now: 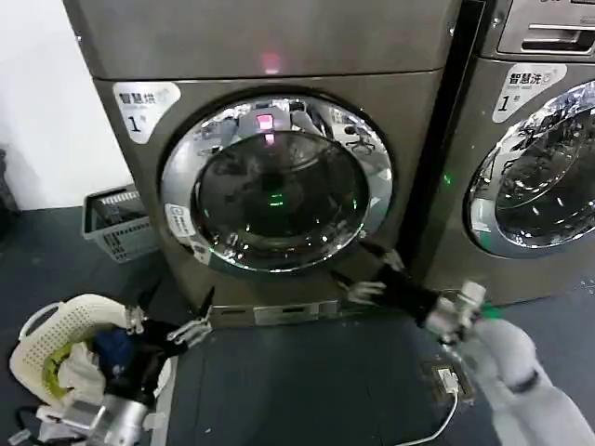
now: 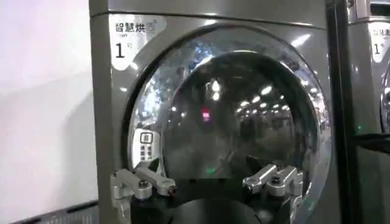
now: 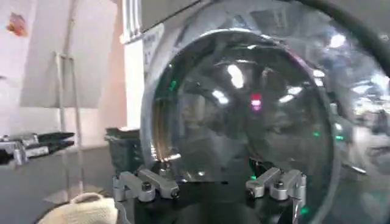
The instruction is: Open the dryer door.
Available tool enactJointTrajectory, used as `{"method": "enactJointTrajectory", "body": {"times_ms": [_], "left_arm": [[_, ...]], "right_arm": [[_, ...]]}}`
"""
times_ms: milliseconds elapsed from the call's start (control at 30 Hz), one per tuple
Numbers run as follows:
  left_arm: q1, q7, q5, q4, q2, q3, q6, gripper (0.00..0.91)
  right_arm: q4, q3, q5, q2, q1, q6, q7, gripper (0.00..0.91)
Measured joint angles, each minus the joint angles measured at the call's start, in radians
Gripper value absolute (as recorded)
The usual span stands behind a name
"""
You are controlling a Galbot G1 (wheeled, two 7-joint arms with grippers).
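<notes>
The dryer door [image 1: 277,181] is a round porthole with a wide chrome rim and dark glass, lying shut against the grey machine front. My right gripper [image 1: 364,268] is open just off the rim's lower right, one finger near the chrome and nothing between the fingers. The right wrist view has the door [image 3: 244,103] close ahead of the open gripper [image 3: 210,185]. My left gripper [image 1: 177,311] hangs open low at the left, apart from the door's lower left. From the left wrist, the door [image 2: 244,115] stands farther off beyond the open gripper [image 2: 208,182].
A neighbouring machine [image 1: 539,177] with its own chrome porthole stands at the right. A grey crate [image 1: 121,223] sits by the wall at the left. A white laundry basket [image 1: 74,344] lies under my left arm. A small box with a cable [image 1: 446,376] is on the dark floor.
</notes>
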Motion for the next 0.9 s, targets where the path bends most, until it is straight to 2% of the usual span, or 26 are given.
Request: {"method": "enactJointTrajectory", "body": {"times_ms": [133, 233, 567, 700, 900], "left_arm": [[0.014, 0.001, 0.003, -0.008, -0.007, 0.003, 0.000, 0.907], [0.020, 0.002, -0.003, -0.006, -0.009, 0.003, -0.004, 0.907], [0.023, 0.001, 0.014, -0.010, -0.018, 0.004, -0.008, 0.907], [0.026, 0.001, 0.023, -0.017, -0.021, 0.005, -0.008, 0.907], [0.032, 0.001, 0.024, -0.031, -0.022, 0.007, -0.005, 0.907]], "right_arm": [[-0.043, -0.082, 0.005, 0.010, 0.091, -0.002, -0.006, 0.907], [-0.070, -0.136, 0.006, 0.023, 0.142, 0.023, 0.001, 0.907], [-0.167, -0.265, 0.010, 0.113, 0.262, -0.025, 0.073, 0.907], [-0.207, -0.304, -0.039, 0.149, 0.292, -0.020, 0.103, 0.907], [-0.249, -0.359, -0.099, 0.189, 0.321, -0.040, 0.115, 0.907]]}}
